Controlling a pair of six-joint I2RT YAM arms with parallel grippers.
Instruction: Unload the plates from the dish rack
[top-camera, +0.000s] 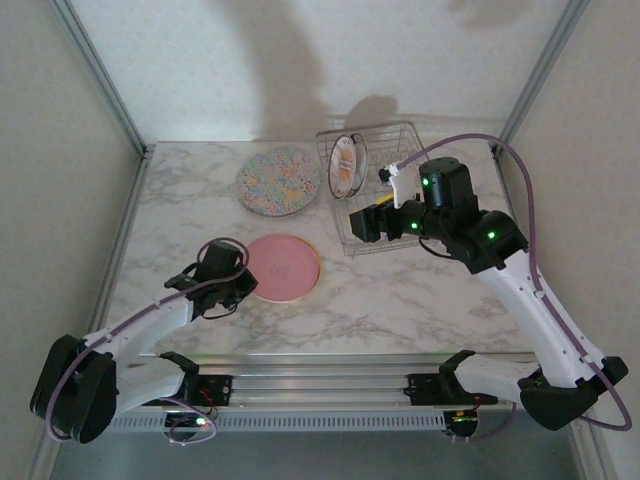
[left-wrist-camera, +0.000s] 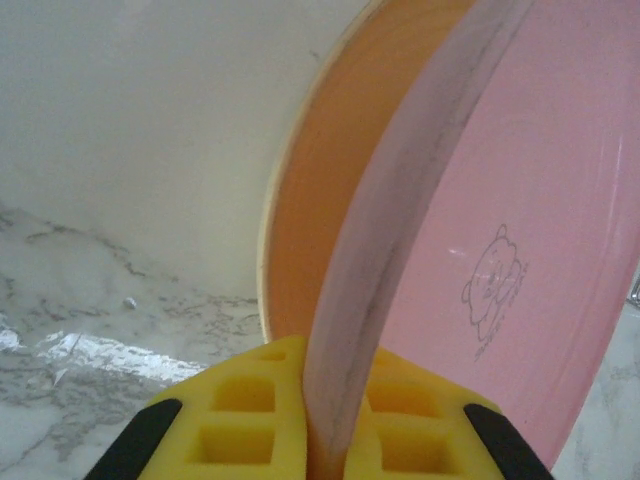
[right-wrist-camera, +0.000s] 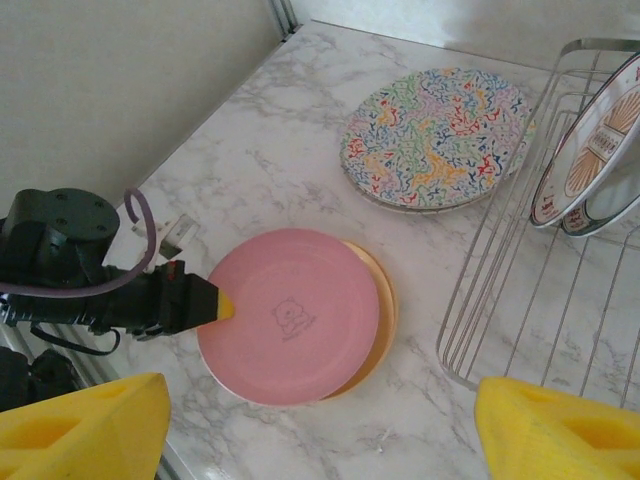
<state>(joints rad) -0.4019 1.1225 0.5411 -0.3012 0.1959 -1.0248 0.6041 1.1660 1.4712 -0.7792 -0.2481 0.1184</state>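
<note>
The left hand (left-wrist-camera: 335, 400) is pinching the rim of the pink plate (top-camera: 283, 267), apparently settling it atop the yellow-orange plate (right-wrist-camera: 385, 300) on the worktop (top-camera: 420, 290). The right hand (top-camera: 365, 222) is hanging wide open and empty beside the dish rack (top-camera: 385, 133), where a maroon-rimmed plate (top-camera: 347, 165) is standing upright, likely next out.

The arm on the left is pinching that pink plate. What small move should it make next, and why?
Probably lower the plate's raised side, then open the left pincer and let go. Its pads clamp the rim of the pink plate, which is still tilted, its gripped side raised above the yellow-orange plate on the table, clear of the dish rack. Holding on lets it lower that side first.
</note>
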